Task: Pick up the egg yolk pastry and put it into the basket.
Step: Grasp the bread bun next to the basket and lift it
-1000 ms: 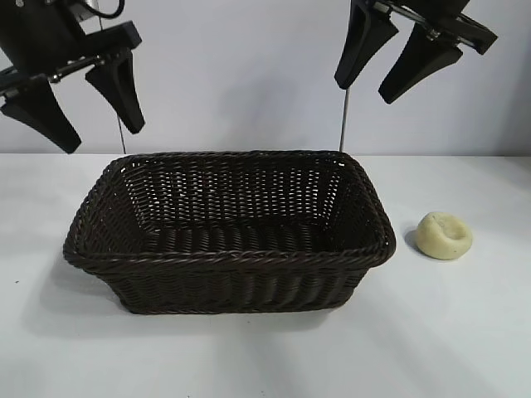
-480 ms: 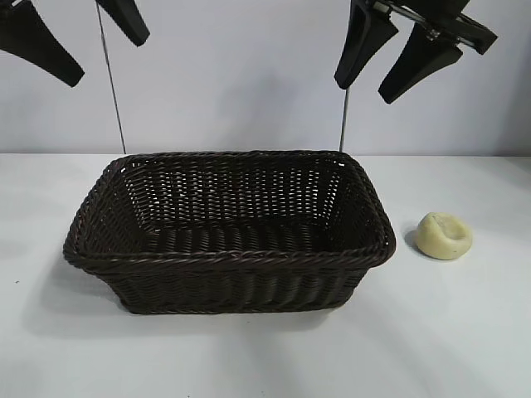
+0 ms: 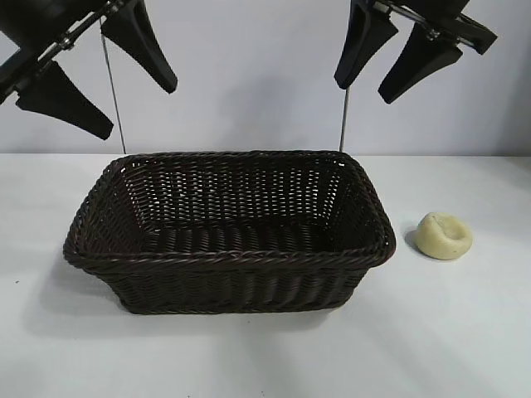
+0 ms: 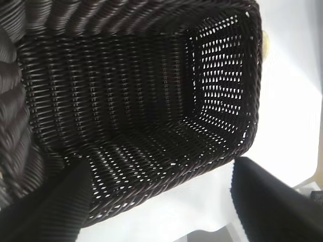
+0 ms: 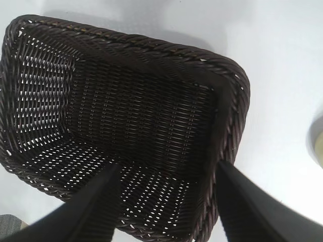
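High at the far left, my left gripper [image 3: 99, 85] hangs above the table [image 3: 465, 348], over the left end of the basket [image 3: 228, 257]. Its two dark fingers [image 3: 148, 43] are spread wide apart with nothing between them, and they slant down toward the right. From my left wrist I look straight into the basket's [image 4: 126, 101] bare woven floor, with my spread fingers [image 4: 45, 206] at the edges of the view and a pale sliver of the pastry [image 4: 264, 43] just past the basket's far rim.

Centre of the scene, the basket sits flat on the white table, long side facing the camera, with nothing lying in it.

Above the basket's right far corner hangs my right gripper [image 3: 383, 81], also well off the table. Its fingers [image 3: 362, 48] are parted and hold nothing. My right wrist camera sees the basket [image 5: 151, 60] below, between those fingers [image 5: 252, 206], and a pale edge of the pastry [image 5: 318, 146] off to one side.

Farthest right, the pastry [image 3: 444, 235] rests on the table just beside the basket's right end, apart from the rim, its dimpled top up. Neither gripper is near it.
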You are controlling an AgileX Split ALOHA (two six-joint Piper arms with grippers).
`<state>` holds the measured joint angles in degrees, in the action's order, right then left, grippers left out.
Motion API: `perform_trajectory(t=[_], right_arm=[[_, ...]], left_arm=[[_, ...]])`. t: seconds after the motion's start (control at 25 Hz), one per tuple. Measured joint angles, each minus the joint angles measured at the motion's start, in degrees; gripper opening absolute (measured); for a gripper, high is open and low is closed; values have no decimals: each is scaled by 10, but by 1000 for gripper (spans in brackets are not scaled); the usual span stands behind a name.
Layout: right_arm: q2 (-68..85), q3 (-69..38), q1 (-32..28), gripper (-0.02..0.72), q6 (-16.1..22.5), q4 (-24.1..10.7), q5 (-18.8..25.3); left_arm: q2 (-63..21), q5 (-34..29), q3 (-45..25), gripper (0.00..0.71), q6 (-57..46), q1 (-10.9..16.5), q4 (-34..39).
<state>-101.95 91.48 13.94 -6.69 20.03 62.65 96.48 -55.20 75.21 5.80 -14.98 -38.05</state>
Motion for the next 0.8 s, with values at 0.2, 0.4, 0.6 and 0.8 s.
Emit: perform_trajectory(t=[0.2,0.4,0.6,0.8], right_arm=[[0,0,0,413,0,0,0],[0,0,0,413,0,1,1],[0,0,-1,413,8,-20,10],[0,0,-29,413,21,-74,24]], left_arm=[[0,0,0,552,1,0,0],[0,1,0,552,1,0,0],[0,1,0,552,1,0,0],[0,1,0,552,2,0,0]])
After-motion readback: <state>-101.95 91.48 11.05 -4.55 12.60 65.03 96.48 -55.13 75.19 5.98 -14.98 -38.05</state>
